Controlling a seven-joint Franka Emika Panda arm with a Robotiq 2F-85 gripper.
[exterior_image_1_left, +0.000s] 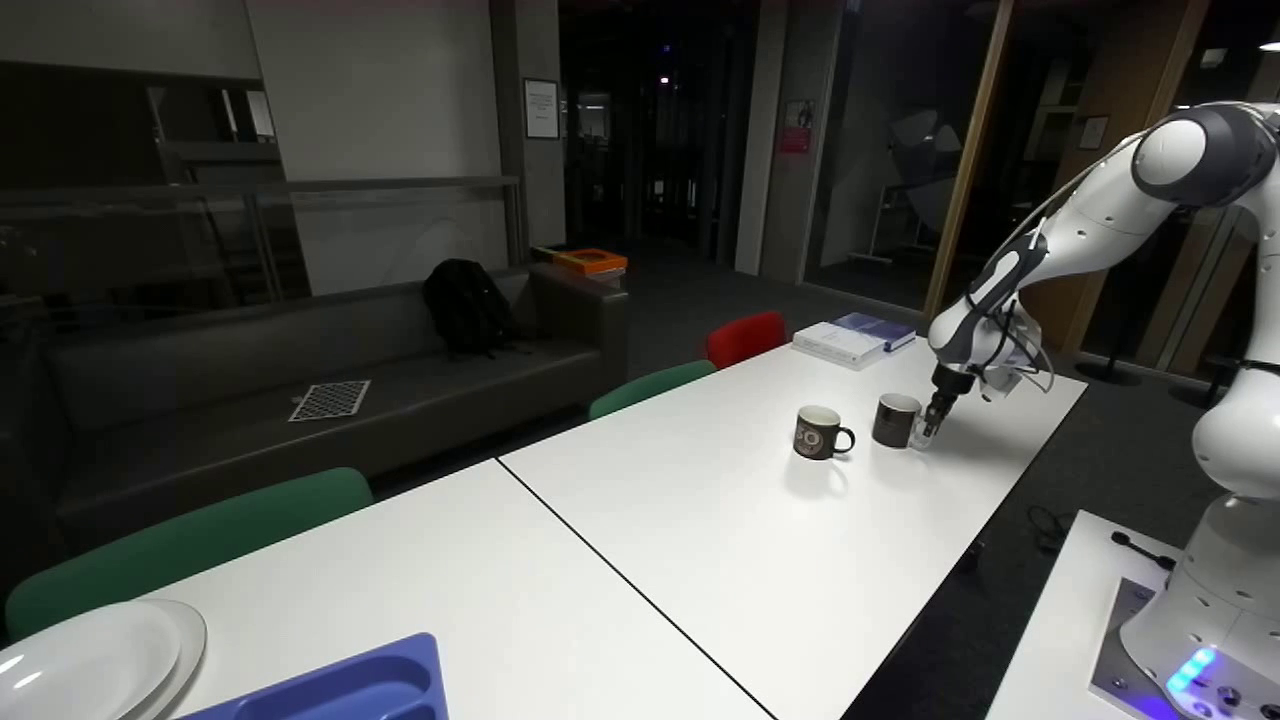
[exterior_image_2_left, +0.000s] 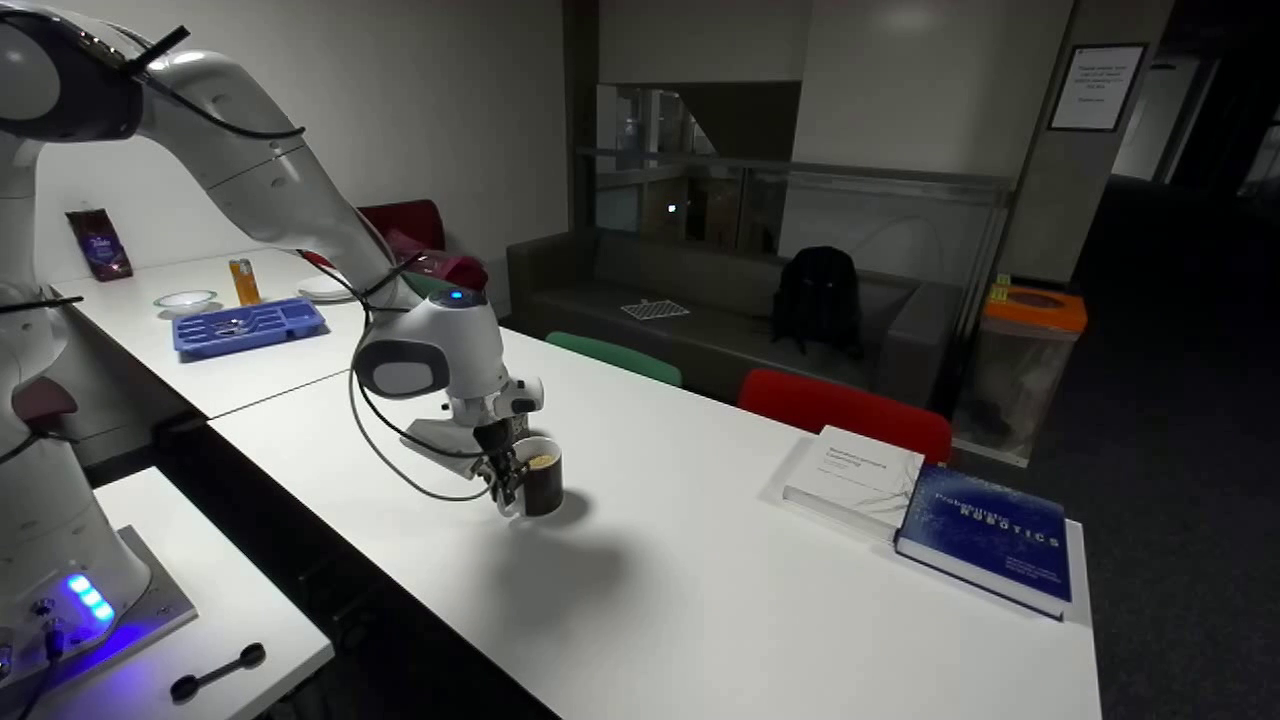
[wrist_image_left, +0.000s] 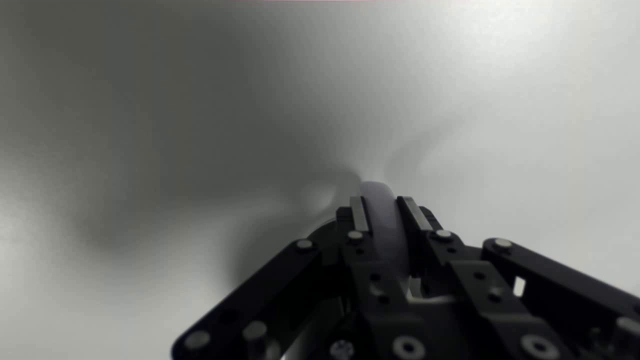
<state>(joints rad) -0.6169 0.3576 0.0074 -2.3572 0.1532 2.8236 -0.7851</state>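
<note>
Mug of dark ceramic with a pale rim (exterior_image_2_left: 546, 492) stands upright on the white, smooth surface (exterior_image_2_left: 720, 610). Inside it, in an exterior view, I see a golden-brown patch (exterior_image_2_left: 541, 462); whether that is its contents I cannot tell. Its curved, pale handle (wrist_image_left: 386, 230) is in the grip of my black, two-fingered end effector (wrist_image_left: 382, 204): in the wrist view my dark fingers (wrist_image_left: 359, 215) stand on either side of it, parted by only its thickness, and it fills the space between them.

In an exterior view, a dark ceramic mug with light lettering and a cream interior (exterior_image_1_left: 817, 442) stands upright at 9 o'clock from the one I grasp, near but apart, its looped dark handle (exterior_image_1_left: 851, 437) turned to 3 o'clock; how much it contains I cannot see.

In an exterior view, well apart at 10 o'clock from my mug, a blue plastic compartment tray (exterior_image_2_left: 250, 340) carries shiny pieces (exterior_image_2_left: 232, 327) too small for me to name. A white round bowl (exterior_image_2_left: 187, 300) and an orange cylindrical can (exterior_image_2_left: 245, 283) stand near that tray, also at 10 o'clock. At 3 o'clock a white-covered book (exterior_image_2_left: 855, 475) and a blue-covered book (exterior_image_2_left: 985, 530) lie side by side.
</note>
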